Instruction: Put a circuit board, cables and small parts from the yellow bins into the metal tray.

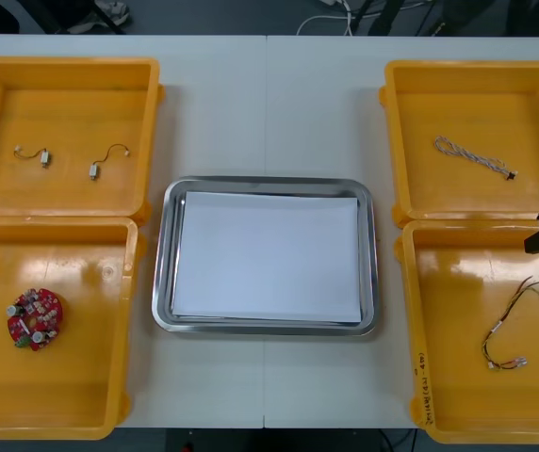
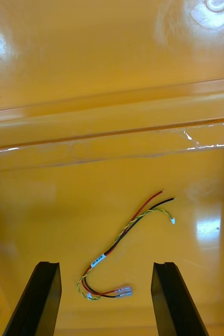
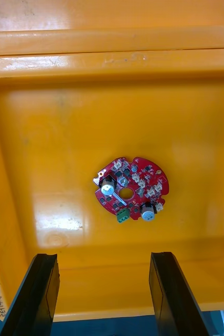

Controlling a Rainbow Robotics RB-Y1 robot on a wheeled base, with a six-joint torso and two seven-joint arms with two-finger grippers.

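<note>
Right gripper [image 2: 106, 269], jaws apart, hangs over the red and yellow cable [image 2: 112, 247] in its near bin [image 2: 49, 210]; left gripper [image 3: 104, 260], likewise spread, above the board [image 3: 131, 189]. Tray [image 1: 161, 282] holds nothing yet; twisted cable [image 1: 474, 157] and small parts [image 1: 93, 170] lie in the far bins [image 1: 458, 75], so everything is left to move
</note>
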